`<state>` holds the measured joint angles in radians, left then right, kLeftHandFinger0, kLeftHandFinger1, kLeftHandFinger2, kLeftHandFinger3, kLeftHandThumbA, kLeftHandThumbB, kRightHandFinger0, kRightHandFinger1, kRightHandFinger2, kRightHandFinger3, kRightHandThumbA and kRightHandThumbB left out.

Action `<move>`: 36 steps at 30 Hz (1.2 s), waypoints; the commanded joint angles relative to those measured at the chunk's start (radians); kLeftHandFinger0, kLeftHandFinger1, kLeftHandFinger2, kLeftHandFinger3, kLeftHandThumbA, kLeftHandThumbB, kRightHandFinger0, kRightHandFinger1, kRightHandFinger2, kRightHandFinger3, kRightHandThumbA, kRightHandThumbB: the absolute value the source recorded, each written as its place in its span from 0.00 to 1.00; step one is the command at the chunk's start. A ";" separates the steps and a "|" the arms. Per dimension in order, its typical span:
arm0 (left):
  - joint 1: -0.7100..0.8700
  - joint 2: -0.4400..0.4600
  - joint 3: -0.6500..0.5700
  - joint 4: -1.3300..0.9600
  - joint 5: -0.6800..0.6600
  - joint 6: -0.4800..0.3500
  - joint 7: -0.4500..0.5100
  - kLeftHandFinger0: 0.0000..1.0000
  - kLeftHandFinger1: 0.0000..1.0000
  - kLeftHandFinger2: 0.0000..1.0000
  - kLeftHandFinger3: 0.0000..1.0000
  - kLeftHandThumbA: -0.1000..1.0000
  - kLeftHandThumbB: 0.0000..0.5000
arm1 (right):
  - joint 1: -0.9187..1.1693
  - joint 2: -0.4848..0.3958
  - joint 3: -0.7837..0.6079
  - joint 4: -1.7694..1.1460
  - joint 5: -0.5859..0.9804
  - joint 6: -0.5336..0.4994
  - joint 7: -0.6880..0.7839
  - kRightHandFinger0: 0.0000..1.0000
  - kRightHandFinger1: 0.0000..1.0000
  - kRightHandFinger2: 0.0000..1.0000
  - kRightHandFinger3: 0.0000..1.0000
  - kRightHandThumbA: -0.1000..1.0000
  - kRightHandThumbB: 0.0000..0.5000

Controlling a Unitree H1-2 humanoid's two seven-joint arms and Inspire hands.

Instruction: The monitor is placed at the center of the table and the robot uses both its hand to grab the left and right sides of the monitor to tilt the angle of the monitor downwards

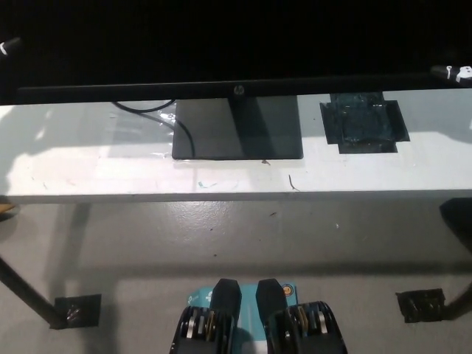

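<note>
A grey concrete floor (243, 236) fills the near ground, crossed by a black metal table leg (26, 295) at the left, ahead of the long white table (96, 166) whose matte top is scuffed and marked with a patch of black tape (363, 125) toward the right; at the table's centre stands the flat black rectangular monitor base (237, 129), a thin black cable (158, 110) curling off beside it, and above it the wide black monitor (236, 51), its glossy lower bezel running left to right across nearly the whole head view, so its long axis lies square across the robot's front; at the far left edge of the screen only a sliver of the white left hand (7, 47) shows, and at the far right edge a small piece of the right hand (451, 72), each level with its own end of the panel and about equally near it; whether either set of fingers is spread, pressed together or clamped on the bezel cannot be told, and the downward tilt looks to depend on both ends being held evenly
</note>
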<state>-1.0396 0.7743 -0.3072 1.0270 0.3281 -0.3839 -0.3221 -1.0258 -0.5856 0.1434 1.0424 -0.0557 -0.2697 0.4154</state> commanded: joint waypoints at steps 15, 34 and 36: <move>-0.343 0.016 -0.395 0.133 0.500 0.000 0.390 1.00 1.00 1.00 1.00 0.90 0.91 | -0.253 0.039 0.212 0.045 -0.393 -0.104 -0.445 1.00 1.00 1.00 1.00 0.63 1.00; -0.510 -0.117 -0.688 0.356 0.661 0.203 0.764 1.00 1.00 1.00 1.00 0.80 1.00 | -0.382 0.132 0.498 0.293 -0.610 -0.001 -0.985 1.00 1.00 1.00 1.00 0.68 1.00; -0.507 -0.123 -0.692 0.362 0.658 0.217 0.775 1.00 1.00 1.00 1.00 0.79 1.00 | -0.385 0.137 0.514 0.305 -0.613 0.009 -1.003 1.00 1.00 1.00 1.00 0.69 1.00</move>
<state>-1.3346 0.7182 -0.9075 1.3461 0.7964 -0.3886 0.0492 -1.1732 -0.5264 0.4973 1.3033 -0.3987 -0.2597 -0.1098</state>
